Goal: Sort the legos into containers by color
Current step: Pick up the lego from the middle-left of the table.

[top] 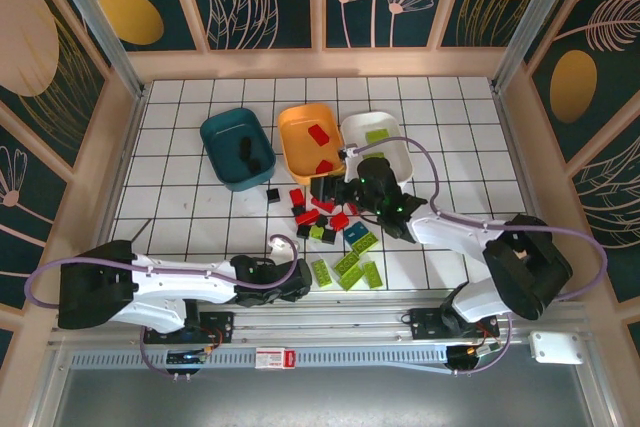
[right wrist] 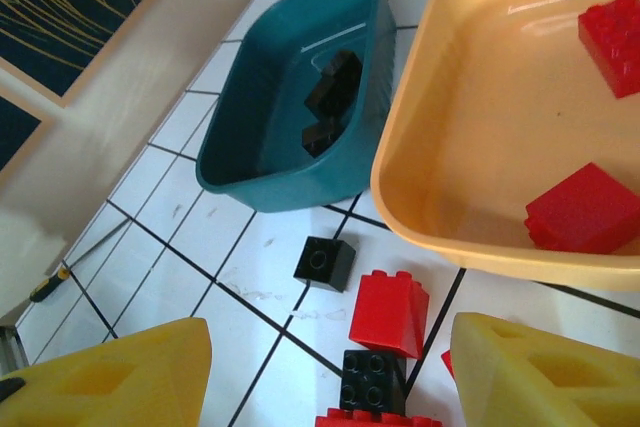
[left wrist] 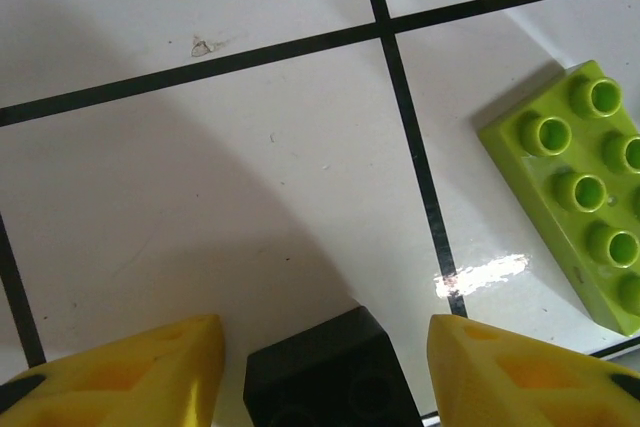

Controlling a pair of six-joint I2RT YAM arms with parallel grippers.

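Note:
My left gripper [left wrist: 325, 327] stands open low over the table near the front edge, its yellow fingers [left wrist: 150, 372] on either side of a black lego [left wrist: 330, 372] with a gap on each side. A lime lego [left wrist: 580, 187] lies to its right. My right gripper [right wrist: 330, 332] hangs open above loose legos, a red one [right wrist: 390, 312] and two black ones [right wrist: 372, 379] [right wrist: 324, 262]. The teal container [top: 237, 147] holds black legos [right wrist: 330, 97]. The orange container [top: 311, 140] holds red legos [right wrist: 585, 209]. The white container [top: 395, 152] holds two lime ones [top: 377, 135].
Red, black and lime legos are scattered in front of the containers, with several lime ones [top: 350, 265] near the front between the arms. A wooden frame wall [top: 120, 137] borders the tiled table. A small screwdriver [right wrist: 45, 287] lies by the left wall.

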